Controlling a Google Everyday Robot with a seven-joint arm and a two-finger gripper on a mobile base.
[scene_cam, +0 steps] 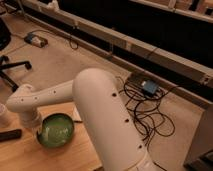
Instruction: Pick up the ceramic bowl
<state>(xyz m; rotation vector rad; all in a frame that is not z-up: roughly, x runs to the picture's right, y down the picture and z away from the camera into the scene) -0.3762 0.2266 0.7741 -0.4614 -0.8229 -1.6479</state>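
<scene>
The glossy green ceramic bowl (55, 130) sits on the wooden table (55, 157) at the lower left. It has a darker rim and a lighter centre. My white arm (102, 117) reaches over the table from the right, and its wrist (27, 105) bends down at the bowl's left side. My gripper (36, 129) is at the bowl's left rim, mostly hidden by the wrist and the bowl.
A small white cup (2, 114) stands at the left edge. A dark flat object (10, 134) lies on the table left of the bowl. On the floor are tangled cables (147, 112), a blue box (149, 88) and an office chair base (10, 70).
</scene>
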